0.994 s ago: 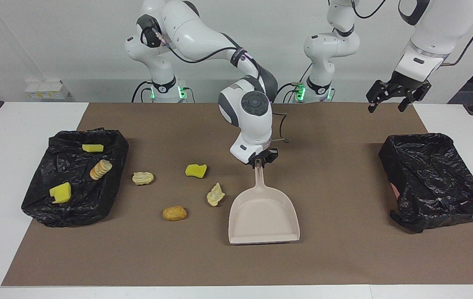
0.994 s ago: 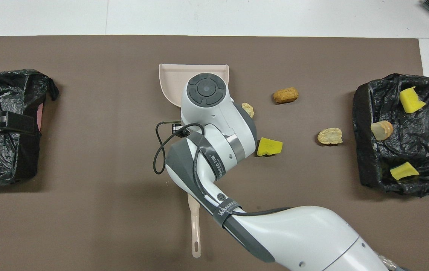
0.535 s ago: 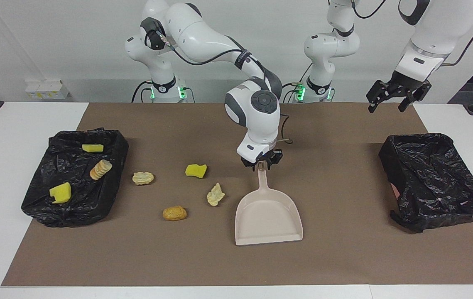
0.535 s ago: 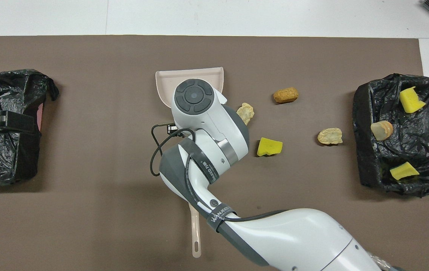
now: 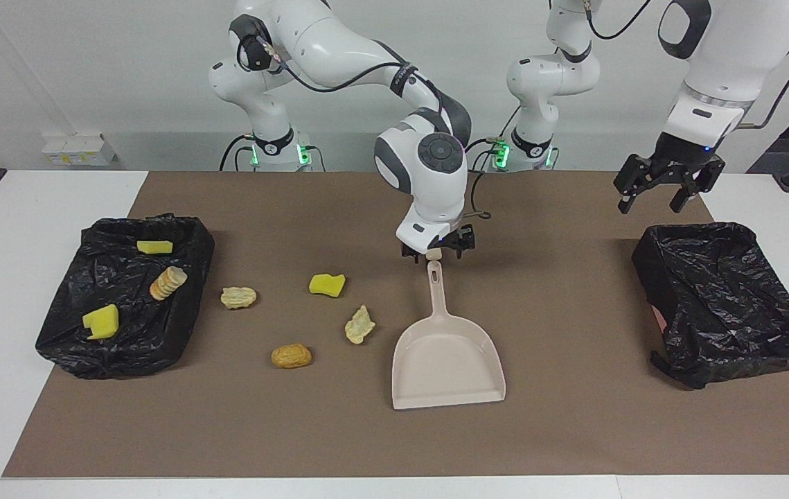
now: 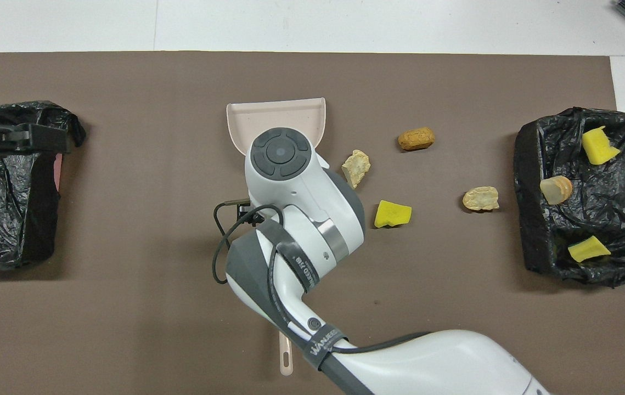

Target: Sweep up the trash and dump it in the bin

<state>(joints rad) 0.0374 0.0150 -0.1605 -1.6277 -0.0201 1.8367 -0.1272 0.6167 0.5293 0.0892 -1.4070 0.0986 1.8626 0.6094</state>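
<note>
trash lies loose on the mat beside our dustpan; more sits in the bin at our right arm's end. our right gripper, fingers spread, hangs just above the handle tip, holding nothing. our left gripper waits open over the other bin.

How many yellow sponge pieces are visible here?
3. Two yellow sponge pieces lie in the black bin at the right arm's end; one lies on the brown mat beside the dustpan. Others may be hidden.
</note>
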